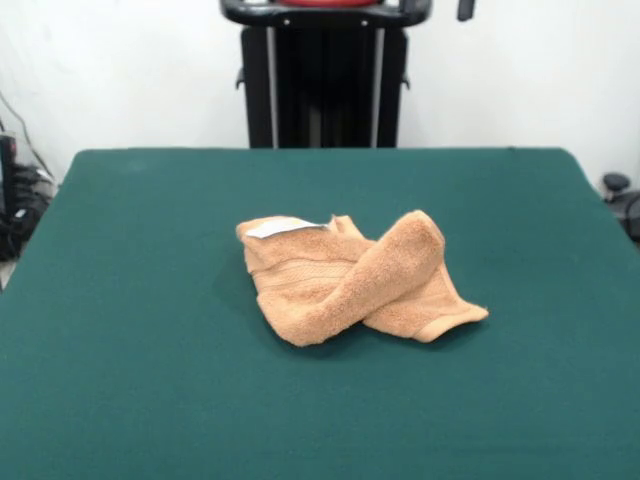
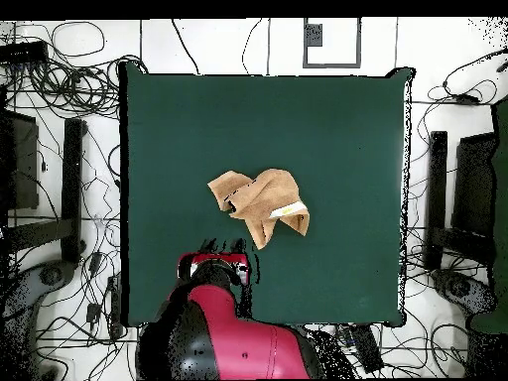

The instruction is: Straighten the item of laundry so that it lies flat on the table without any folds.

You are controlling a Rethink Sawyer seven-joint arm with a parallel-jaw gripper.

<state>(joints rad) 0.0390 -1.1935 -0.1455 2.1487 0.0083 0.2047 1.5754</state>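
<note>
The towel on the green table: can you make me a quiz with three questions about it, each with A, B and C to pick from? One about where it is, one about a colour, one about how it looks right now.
1. Where does the towel lie?
A. Near the middle of the table
B. Hanging off a table edge
C. On the floor

2. What colour is the small label on the towel?
A. Black
B. White
C. Blue

3. How does the towel look now?
A. Spread flat with no folds
B. Rolled into a neat tube
C. Crumpled, with one part folded over the rest

Answers: 1 A, since green cloth shows on every side of it in both views. 2 B, since the tag at its far edge is white in the front view. 3 C, since a thick fold crosses over the top of the heap.
</note>
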